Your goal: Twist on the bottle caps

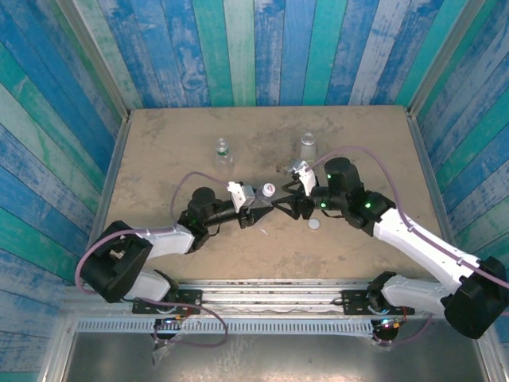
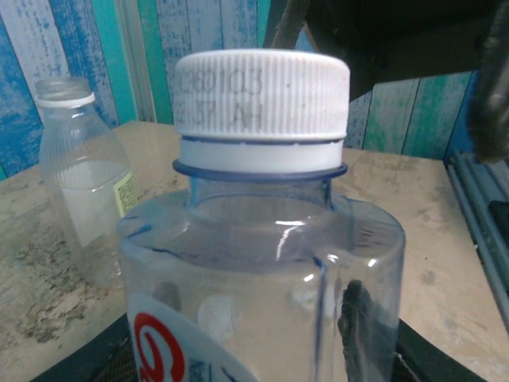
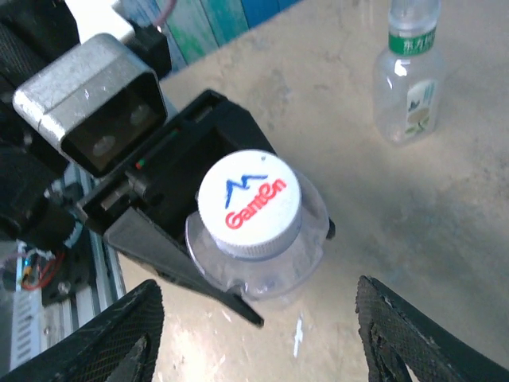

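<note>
Left fingers [image 3: 155, 235] grasp the blue bottle [image 2: 262, 263], its cap [image 2: 261, 91] seated. Right fingers [image 3: 398, 334] stand released, spread apart over that cap.

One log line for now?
left gripper: shut on blue bottle; cap: on it; right gripper: open above cap; other bottles: uncapped; loose cap: on table

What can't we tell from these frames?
Cap threading: left wrist, its skirt hides the threads.
Blue bottle base: left wrist, cut by bottom edge.
Green-label bottle mouth: right wrist, cut by top edge.
Loose cap markings: top external, too small.
</note>
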